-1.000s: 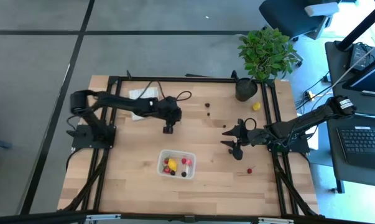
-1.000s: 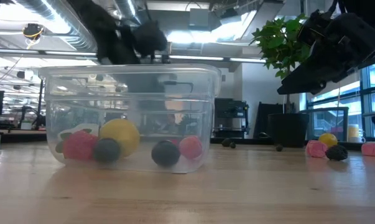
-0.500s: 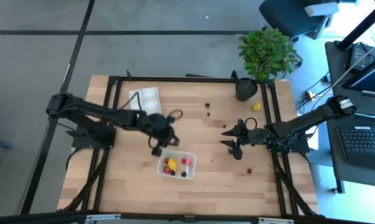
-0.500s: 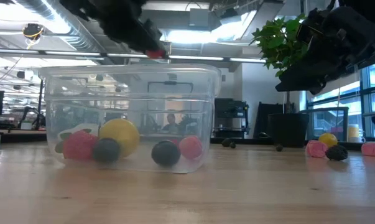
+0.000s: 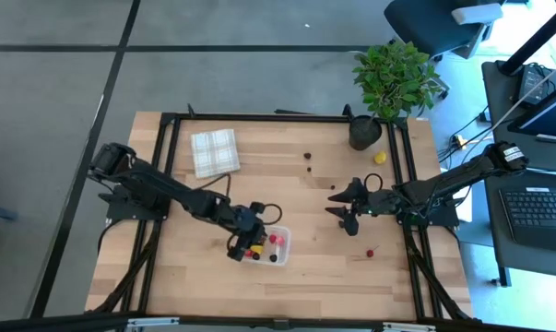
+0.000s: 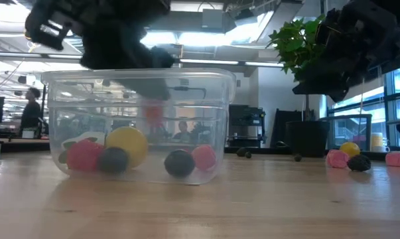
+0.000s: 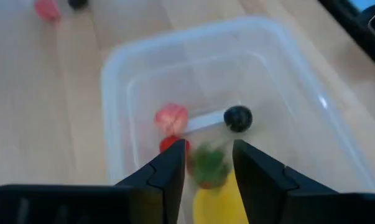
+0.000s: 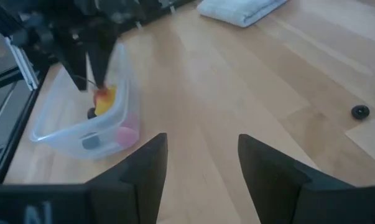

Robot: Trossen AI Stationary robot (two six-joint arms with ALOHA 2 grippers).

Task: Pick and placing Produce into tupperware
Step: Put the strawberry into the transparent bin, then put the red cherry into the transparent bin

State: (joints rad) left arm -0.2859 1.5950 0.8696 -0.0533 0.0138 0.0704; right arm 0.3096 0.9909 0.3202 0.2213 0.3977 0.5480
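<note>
The left arm reaches down over the clear tub (image 5: 262,243), its left gripper (image 7: 207,163) parted a little, a red-and-green berry (image 7: 203,163) between the fingers. Other fruit lies inside. The right gripper (image 5: 342,208) hovers apart, half open, empty.

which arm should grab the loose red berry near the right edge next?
Right. Its gripper hovers open and empty close to the red berry; the left gripper is busy over the tub.
</note>
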